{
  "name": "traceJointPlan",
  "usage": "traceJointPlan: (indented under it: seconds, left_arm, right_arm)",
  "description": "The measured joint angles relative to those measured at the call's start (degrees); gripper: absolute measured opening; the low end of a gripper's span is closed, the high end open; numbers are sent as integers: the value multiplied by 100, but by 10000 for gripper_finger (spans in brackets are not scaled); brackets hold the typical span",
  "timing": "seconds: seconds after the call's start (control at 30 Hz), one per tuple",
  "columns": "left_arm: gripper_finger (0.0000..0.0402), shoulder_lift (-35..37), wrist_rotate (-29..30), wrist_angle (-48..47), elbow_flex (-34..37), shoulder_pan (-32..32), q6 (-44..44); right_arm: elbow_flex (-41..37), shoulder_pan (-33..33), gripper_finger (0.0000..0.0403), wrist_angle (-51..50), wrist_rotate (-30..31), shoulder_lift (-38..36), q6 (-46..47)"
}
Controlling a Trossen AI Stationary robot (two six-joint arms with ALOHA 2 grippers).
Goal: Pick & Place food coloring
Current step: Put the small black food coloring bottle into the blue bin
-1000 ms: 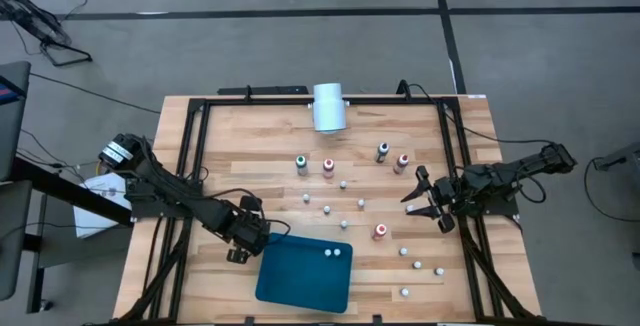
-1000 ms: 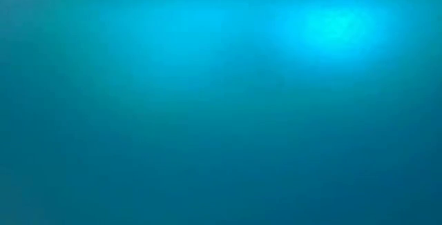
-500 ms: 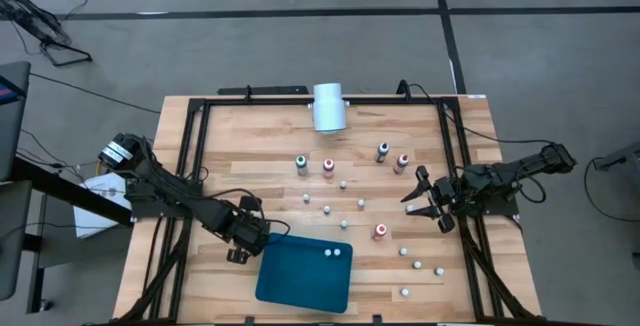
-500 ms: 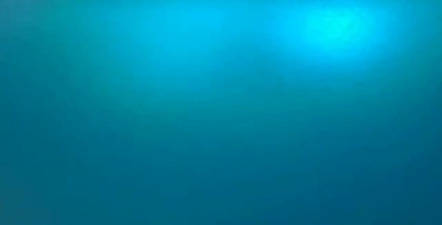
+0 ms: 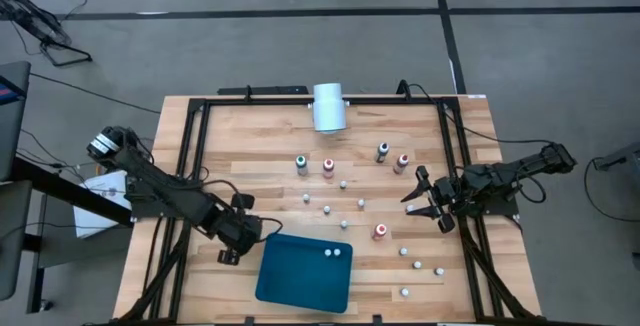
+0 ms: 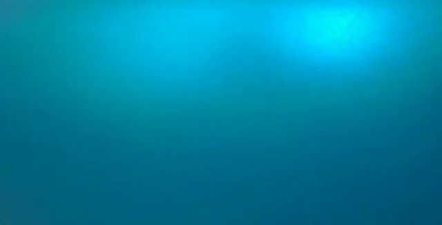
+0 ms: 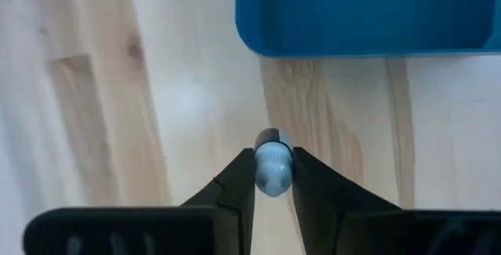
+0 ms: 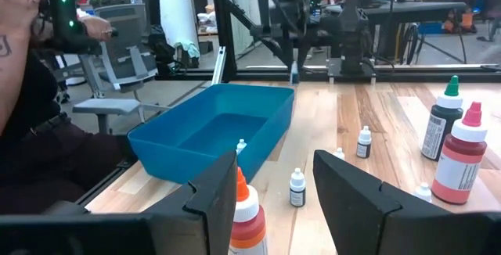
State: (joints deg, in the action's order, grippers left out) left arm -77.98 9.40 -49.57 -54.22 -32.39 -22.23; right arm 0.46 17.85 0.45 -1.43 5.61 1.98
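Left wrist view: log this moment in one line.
left pincer | shut on small bottle | beside blue tray | right pincer open, waiting

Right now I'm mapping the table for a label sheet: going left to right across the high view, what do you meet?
Left gripper → teal tray → white cylinder → red-bodied bottle → right gripper.

On the worktop (image 5: 250,141), the tray (image 5: 305,271) sits at lower centre of the high view, two small bottles (image 5: 332,253) inside it. More bottles (image 5: 350,181) scatter across centre and right. A cylinder (image 5: 328,106) lies at the upper edge. The left end effector (image 5: 232,250) sits just left of the tray, the right end effector (image 5: 425,198) at right.
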Motion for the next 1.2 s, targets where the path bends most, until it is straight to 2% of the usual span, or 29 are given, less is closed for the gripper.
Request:
traceJointPlan:
  seconds: [0.27,0.83,0.97,1.2]
  left_arm:
    - [64,33,370,-568,-790,-54,349]
    - [65,-1893,764,-429,-2494,45,2068]
    - [65,-2283,778,-298,-2753,106,2346]
    - [66,-2779,494,-175,-2780,139,2474]
  right_arm:
    - [1,2,159,0,0,0,-1]
    - [1,0,159,0,-2,0,-2]
    - [0,2,159,0,-2,0,-1]
    - [-1,2,159,0,-2,-2,-2]
